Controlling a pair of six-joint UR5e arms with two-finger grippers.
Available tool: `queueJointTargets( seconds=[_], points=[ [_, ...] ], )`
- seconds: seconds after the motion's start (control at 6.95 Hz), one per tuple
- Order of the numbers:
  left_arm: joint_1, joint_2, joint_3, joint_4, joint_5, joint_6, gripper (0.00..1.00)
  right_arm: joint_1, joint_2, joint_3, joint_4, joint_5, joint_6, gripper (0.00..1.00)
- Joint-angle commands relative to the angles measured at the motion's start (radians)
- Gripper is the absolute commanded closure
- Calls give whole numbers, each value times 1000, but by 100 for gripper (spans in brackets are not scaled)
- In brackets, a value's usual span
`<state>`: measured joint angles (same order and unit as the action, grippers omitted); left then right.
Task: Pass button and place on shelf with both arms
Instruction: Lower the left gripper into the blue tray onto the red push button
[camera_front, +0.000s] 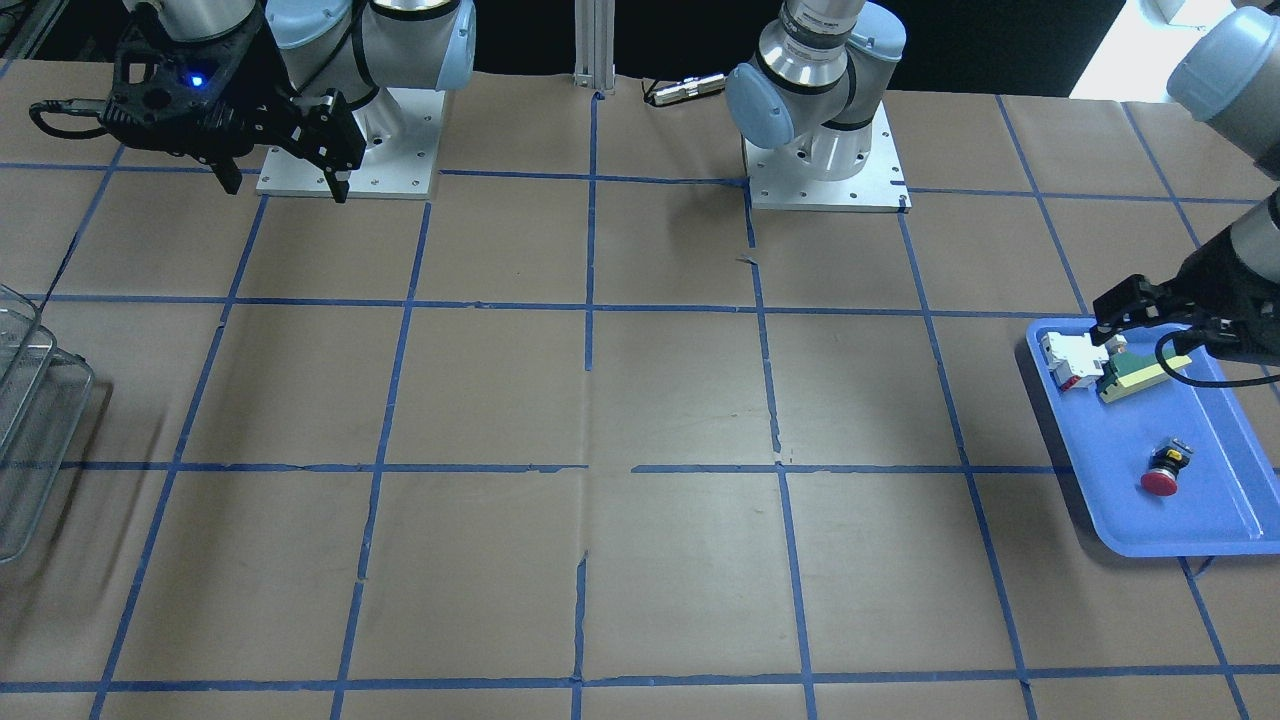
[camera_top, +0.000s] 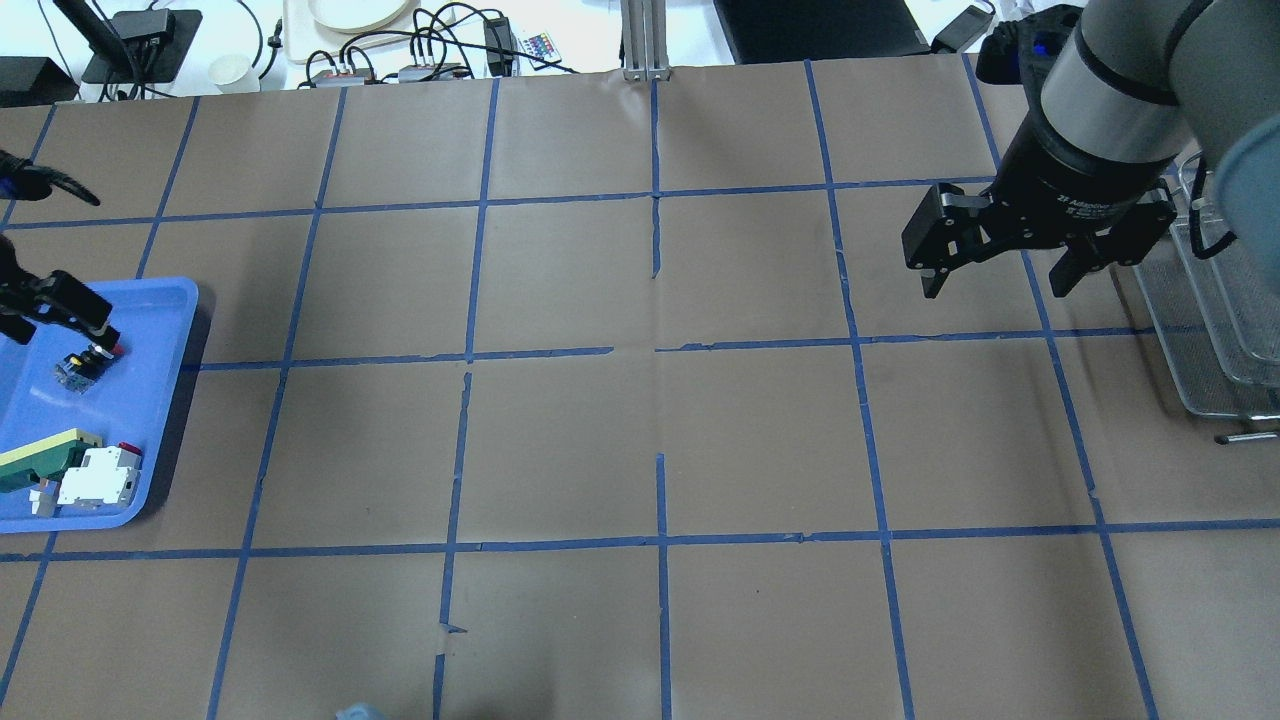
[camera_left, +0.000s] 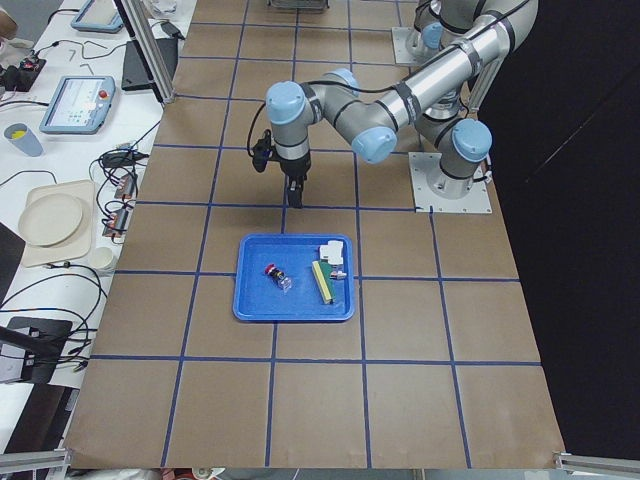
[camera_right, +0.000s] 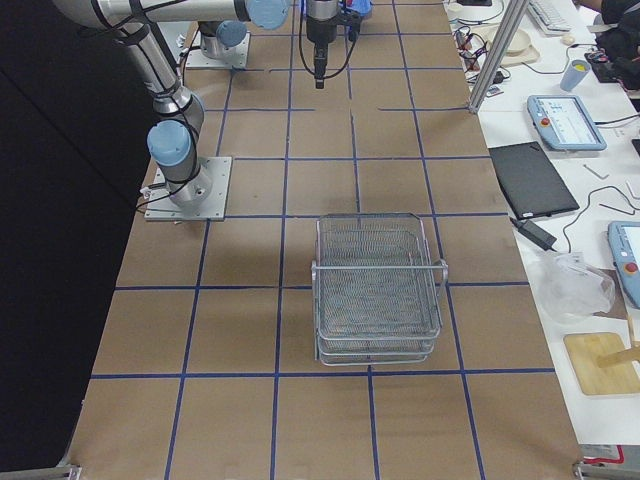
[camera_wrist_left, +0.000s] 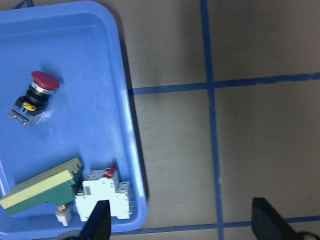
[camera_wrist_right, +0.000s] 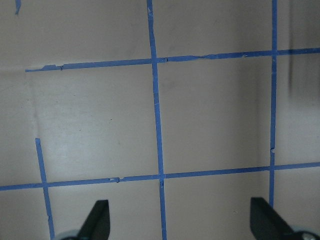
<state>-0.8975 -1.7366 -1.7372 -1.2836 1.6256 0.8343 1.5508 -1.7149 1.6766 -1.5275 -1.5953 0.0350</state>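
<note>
the left pincer (camera_wrist_left: 182, 224) hangs with its two fingers spread wide apart and nothing between them; in its wrist view one fingertip sits over the corner of the blue tray (camera_wrist_left: 95, 55) and the other over bare table (camera_front: 680, 400). it touches nothing. inside the tray the button (camera_wrist_left: 36, 95) lies on its side, red cap pointing away from the clear base at its other end, with the black body and a bit of yellow between them. it sits alone in one half of the tray, well apart from the other two parts. those lie in the opposite half, pressed side by side: a white-and-red block (camera_wrist_left: 106, 192) and a green-and-yellow wedge (camera_wrist_left: 42, 186). the tray rests near the end of the table on the robot's left. the right pincer (camera_top: 997, 283) is likewise spread apart and holds nothing, hovering above brown paper crossed by blue tape lines, which is all its wrist view shows below it. just beside it, at the table's end on the robot's right, stands the shelf (camera_right: 378, 290), a wire-mesh rack with tiered baskets, far across the table from the button.
</note>
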Motion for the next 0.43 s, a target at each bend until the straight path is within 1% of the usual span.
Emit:
queueJointTargets(
  seconds=[0.0,0.14,0.29],
  points=[
    [121,-105,-2,220,-57,330,1,-1,0,0,-8,1,-4,0],
    [159,-145,16,290,-96,497,1,0,-2,-3,-10,18,11,0],
    [167,-188,18,294,-187,572,1,-1,-2,-5,-38,9,10,0]
  ],
)
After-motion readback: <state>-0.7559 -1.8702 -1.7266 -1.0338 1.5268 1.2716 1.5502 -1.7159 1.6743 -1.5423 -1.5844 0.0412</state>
